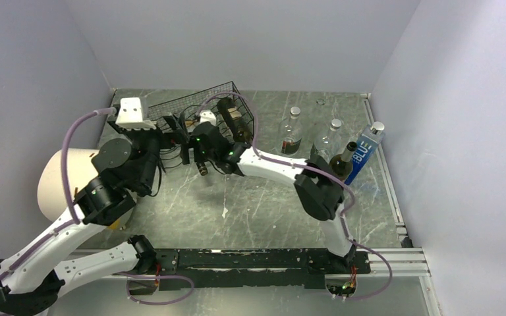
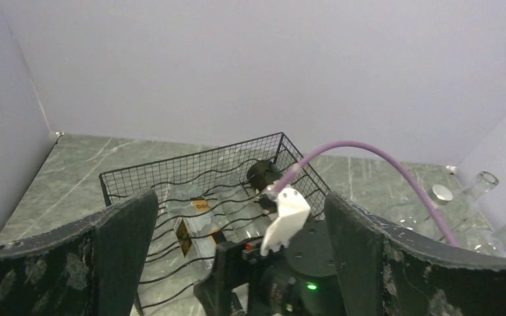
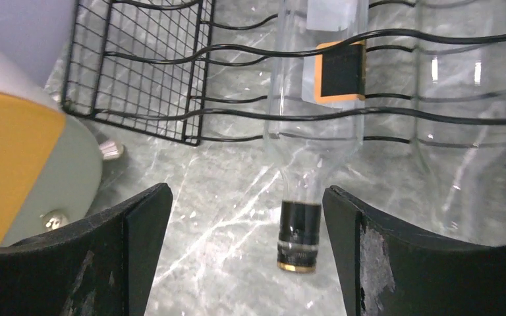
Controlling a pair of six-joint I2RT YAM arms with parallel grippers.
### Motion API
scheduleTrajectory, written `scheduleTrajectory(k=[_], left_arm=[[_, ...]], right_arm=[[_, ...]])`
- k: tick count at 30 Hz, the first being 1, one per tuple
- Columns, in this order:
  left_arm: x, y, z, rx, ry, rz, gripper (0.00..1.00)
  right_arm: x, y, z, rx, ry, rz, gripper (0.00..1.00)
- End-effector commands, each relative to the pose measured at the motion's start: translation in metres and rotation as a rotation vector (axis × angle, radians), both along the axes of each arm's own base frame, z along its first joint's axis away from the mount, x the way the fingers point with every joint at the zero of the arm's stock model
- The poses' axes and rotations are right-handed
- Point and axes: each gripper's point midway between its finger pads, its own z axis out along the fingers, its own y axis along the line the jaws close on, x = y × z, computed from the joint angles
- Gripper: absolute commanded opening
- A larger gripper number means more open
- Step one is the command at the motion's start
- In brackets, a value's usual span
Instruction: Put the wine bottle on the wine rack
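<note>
The green marbled table (image 1: 257, 210) spreads out under the wine rack (image 1: 197, 100), the black wire frame I take my bearings from. My left arm (image 1: 72, 230) reaches up to the rack's left end, and my right arm (image 1: 283, 170) crosses over to its near side. A white roll (image 1: 56, 181) lies well to the left of the rack, on the near side.

My left claw (image 2: 240, 197) hangs by the rack's left end and looks across it, fingers spread wide with nothing gripped. My right claw (image 3: 247, 191) sits low just in front of the rack, also spread wide. The bottle's neck lies beyond my fingers (image 3: 138, 224), and neither one touches it.

The wine bottle (image 3: 309, 131), clear glass with an orange and black label, lies on its side in a trough of the rack's wavy rods. Its black-capped neck pokes out past the rack's near side, over the table. A second clear bottle (image 3: 464, 131) lies in the next trough. To the right of the rack, well apart from it, stand five upright bottles (image 1: 292, 131): three clear, one dark, one blue.
</note>
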Motion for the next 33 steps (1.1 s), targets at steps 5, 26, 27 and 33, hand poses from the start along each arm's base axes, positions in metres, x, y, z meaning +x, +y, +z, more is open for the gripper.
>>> scheduleTrajectory(k=[5, 26, 27, 33], left_arm=[[-0.018, -0.004, 0.021, 0.004, -0.029, -0.133, 1.00], [-0.006, -0.066, 0.009, -0.023, -0.025, -0.332, 0.99], [-0.006, -0.067, 0.009, -0.026, -0.025, -0.337, 0.99], [-0.004, -0.083, 0.002, -0.025, -0.019, -0.387, 0.99]], right_arm=[[-0.017, -0.061, 0.084, 0.008, -0.150, -0.032, 0.88], [-0.029, -0.413, 0.240, -0.402, -0.477, -0.871, 0.90], [-0.031, -0.424, 0.239, -0.404, -0.472, -0.908, 0.90], [-0.054, -0.480, 0.230, -0.371, -0.419, -1.154, 0.77]])
